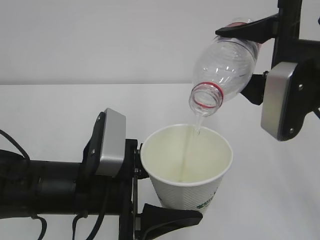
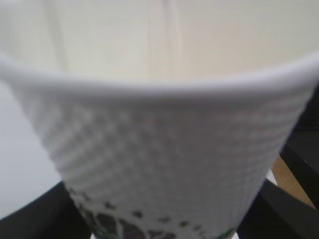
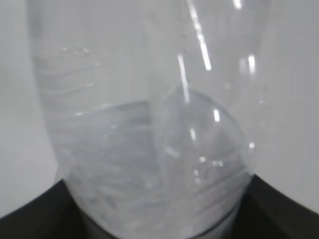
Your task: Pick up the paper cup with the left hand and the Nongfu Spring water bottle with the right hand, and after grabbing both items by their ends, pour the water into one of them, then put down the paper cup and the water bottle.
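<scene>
My left gripper [image 1: 172, 200] is shut on the lower part of the white paper cup [image 1: 187, 170] and holds it upright above the table. One black finger [image 1: 170, 220] shows below the cup. The cup [image 2: 164, 149] fills the left wrist view, between dark fingers [image 2: 30, 219] of the left gripper [image 2: 159, 219]. My right gripper [image 1: 250, 57] is shut on the base end of the Nongfu Spring water bottle [image 1: 225, 65], tilted mouth-down over the cup. A thin stream of water [image 1: 192, 135] falls into the cup. In the right wrist view the bottle [image 3: 149, 124] sits in the right gripper [image 3: 159, 214], with water [image 3: 109, 164] still inside.
A white table [image 1: 50, 110] lies beneath both arms, with a plain pale wall [image 1: 100, 40] behind it. A brown strip [image 2: 294, 184] shows past the cup at the right of the left wrist view.
</scene>
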Tool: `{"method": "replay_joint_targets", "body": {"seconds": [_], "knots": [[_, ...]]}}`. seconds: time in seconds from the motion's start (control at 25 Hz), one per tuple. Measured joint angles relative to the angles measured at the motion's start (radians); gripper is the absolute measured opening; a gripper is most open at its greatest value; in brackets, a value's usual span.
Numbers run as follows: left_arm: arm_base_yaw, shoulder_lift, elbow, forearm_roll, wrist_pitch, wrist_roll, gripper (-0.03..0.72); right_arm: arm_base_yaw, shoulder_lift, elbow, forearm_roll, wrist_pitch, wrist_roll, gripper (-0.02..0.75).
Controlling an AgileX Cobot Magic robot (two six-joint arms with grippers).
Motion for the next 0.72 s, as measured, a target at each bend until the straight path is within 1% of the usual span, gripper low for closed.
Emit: {"method": "replay_joint_targets", "body": {"seconds": [0.72], "knots": [[0.000, 0.000, 0.000, 0.000, 0.018, 0.000, 0.554, 0.000, 0.000, 0.000, 0.000, -0.002, -0.002, 0.512]]}}
